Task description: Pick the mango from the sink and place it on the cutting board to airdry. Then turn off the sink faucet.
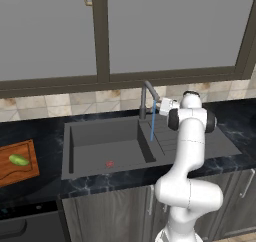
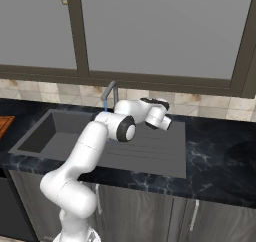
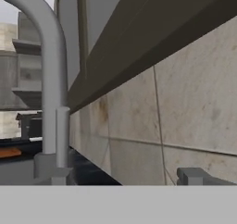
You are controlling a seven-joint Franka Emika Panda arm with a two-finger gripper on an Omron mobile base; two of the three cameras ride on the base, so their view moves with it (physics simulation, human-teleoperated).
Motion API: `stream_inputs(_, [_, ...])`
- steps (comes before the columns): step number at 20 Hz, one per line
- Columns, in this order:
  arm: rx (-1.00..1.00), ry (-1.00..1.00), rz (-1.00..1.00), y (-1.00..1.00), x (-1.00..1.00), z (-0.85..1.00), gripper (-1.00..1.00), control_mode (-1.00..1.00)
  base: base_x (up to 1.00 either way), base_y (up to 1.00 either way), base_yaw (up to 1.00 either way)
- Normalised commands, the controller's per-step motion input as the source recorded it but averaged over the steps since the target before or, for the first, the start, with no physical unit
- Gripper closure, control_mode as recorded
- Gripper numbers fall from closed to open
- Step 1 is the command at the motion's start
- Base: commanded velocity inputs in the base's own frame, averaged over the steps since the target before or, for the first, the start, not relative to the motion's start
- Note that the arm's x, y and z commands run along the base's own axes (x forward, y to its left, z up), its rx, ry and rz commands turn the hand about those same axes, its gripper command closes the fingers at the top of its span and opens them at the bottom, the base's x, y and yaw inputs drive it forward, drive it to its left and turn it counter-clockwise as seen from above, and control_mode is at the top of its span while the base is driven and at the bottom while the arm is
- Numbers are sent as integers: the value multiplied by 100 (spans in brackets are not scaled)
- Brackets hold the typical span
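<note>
One step done: mango (image 1: 19, 160) on cutting board (image 1: 22, 167), far left of my gripper (image 1: 161, 106); now at sink faucet (image 1: 146, 100), water running; jaws apart, nothing held; next nudge lever shut.

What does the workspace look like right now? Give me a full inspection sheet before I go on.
Surface: black marbled counter with the sink set in it.
Job's things: mango lies on the cutting board; sink faucet runs, a blue stream falling onto the strip between basin and drainboard.
Clutter: small red spot on the sink floor.
Grippers: gripper beside the faucet stem; jaws open, nothing held.
Cables: nothing seen.
Surroundings: tiled backsplash, window frames above, cabinet doors below.
</note>
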Motion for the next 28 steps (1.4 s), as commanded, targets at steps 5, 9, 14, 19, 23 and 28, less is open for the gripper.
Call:
stream_inputs(5, [0,-5,0,39,0,54,-100,-100,0,0,0])
stream_inputs(9, [0,-6,1,32,0,63,-100,-100,0,0,0])
stream_inputs(14, [0,-5,1,39,0,67,-100,-100,0,0,0])
stream_inputs(19, [-5,-1,0,54,0,58,-100,-100,0,0,0])
stream_inputs(23, [-10,-3,0,74,0,60,-100,-100,0,0,0])
stream_inputs(28, [-17,-4,0,88,0,57,-100,-100,0,0,0])
